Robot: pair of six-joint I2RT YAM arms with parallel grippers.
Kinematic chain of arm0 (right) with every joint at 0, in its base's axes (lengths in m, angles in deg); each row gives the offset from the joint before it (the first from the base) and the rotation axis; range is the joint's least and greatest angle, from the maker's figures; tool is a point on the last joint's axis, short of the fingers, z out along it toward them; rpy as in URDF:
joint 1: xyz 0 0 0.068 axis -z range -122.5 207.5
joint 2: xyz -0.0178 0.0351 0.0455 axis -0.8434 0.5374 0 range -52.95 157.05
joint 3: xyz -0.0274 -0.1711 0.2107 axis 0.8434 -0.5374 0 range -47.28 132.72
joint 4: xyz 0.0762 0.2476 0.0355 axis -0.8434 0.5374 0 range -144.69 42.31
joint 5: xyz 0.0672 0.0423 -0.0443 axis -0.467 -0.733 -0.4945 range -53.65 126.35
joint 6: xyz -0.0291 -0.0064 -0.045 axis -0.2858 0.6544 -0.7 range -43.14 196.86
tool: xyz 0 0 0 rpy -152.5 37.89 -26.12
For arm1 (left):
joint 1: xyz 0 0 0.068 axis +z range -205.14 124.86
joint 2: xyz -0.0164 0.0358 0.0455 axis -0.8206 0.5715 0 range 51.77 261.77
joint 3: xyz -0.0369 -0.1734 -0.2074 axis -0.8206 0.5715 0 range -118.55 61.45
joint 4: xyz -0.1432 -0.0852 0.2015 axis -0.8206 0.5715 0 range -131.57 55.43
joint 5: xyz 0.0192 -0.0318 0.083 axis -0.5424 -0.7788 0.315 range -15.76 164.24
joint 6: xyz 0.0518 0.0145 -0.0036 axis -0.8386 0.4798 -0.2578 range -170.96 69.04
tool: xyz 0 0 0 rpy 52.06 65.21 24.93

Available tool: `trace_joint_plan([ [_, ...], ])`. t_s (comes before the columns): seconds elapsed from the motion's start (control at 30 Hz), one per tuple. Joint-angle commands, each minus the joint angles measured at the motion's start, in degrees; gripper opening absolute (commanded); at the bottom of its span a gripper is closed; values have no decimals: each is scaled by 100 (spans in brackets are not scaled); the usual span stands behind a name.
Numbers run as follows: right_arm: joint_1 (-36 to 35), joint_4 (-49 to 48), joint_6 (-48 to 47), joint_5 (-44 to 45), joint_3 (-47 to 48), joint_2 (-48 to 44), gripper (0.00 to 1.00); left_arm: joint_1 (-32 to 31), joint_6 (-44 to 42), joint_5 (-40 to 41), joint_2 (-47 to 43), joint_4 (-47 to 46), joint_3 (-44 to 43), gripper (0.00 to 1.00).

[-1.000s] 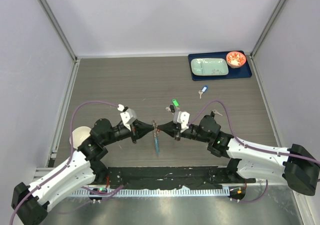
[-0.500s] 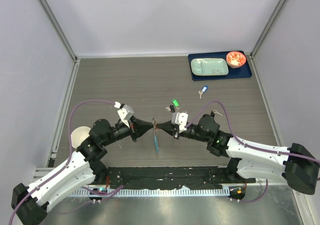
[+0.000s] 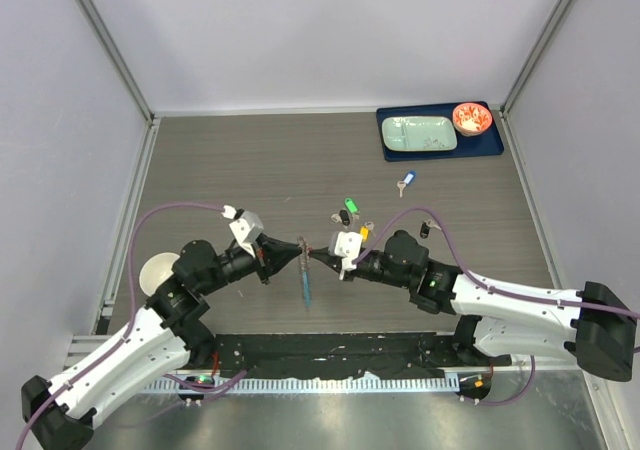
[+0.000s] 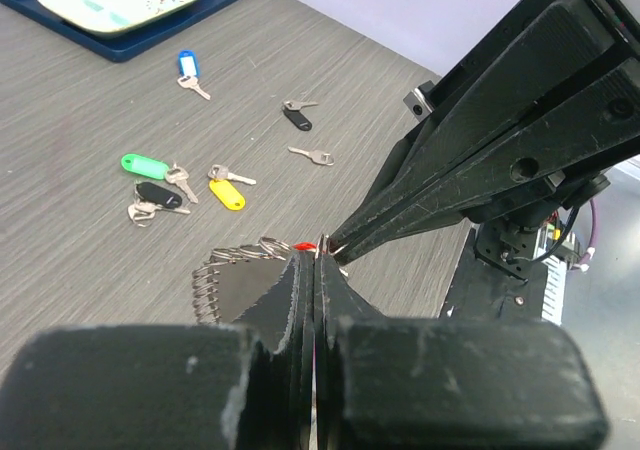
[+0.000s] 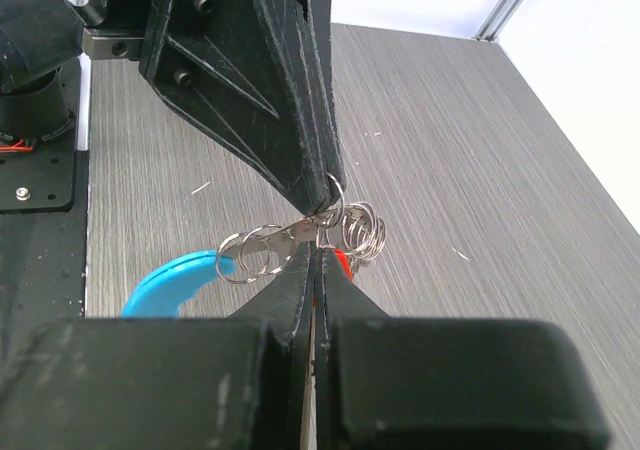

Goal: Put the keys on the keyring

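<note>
The two grippers meet tip to tip above the table's middle. My left gripper [image 3: 302, 252] [image 4: 320, 252] is shut on a wire ring of the keyring [image 5: 352, 228]. From the keyring hangs a blue crescent [image 3: 305, 281] [image 5: 168, 282], with a coil of small rings [image 4: 228, 263] beside it. My right gripper [image 3: 313, 253] [image 5: 318, 251] is shut on a key with a red head [image 5: 343, 263] at those rings. Loose keys lie on the table: green [image 3: 350, 206] [image 4: 145, 164], black [image 4: 160, 197], yellow [image 3: 363, 232] [image 4: 227, 193], blue [image 3: 407, 179] [image 4: 187, 65], another black [image 4: 297, 118] and a bare silvery one [image 4: 312, 155].
A dark blue tray [image 3: 492, 142] at the back right holds a pale green plate [image 3: 420, 133] and a red bowl [image 3: 472, 118]. A white round disc [image 3: 158, 270] lies by the left arm. Grey walls close in the table at the left, the back and the right.
Both grippers, still pinched together, have shifted slightly left with the hanging blue crescent. The yellow key beside the right wrist has come into view.
</note>
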Motion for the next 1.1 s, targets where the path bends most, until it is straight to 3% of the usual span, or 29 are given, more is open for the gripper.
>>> trace_joint_plan([
  [0.0, -52, 538, -42, 253, 114, -117, 1, 52, -484, 518, -301, -78, -519, 0],
  [0.5, -34, -315, 679, -204, -114, -249, 1, 52, -344, 272, -397, -596, -71, 0],
  [0.7, -25, 97, 687, -81, 78, -196, 1, 52, -563, 211, -424, -193, -246, 0],
  [0.93, -25, 1529, 512, 51, 712, -12, 1, 52, -1082, 220, -371, 984, -729, 0],
  [1.0, -25, 1583, 564, 173, 782, 6, 4, 52, -1152, 202, -301, 1134, -817, 0],
  [1.07, -25, 1583, 625, 227, 826, -2, 17, 52, -1126, 150, -231, 1074, -774, 0],
])
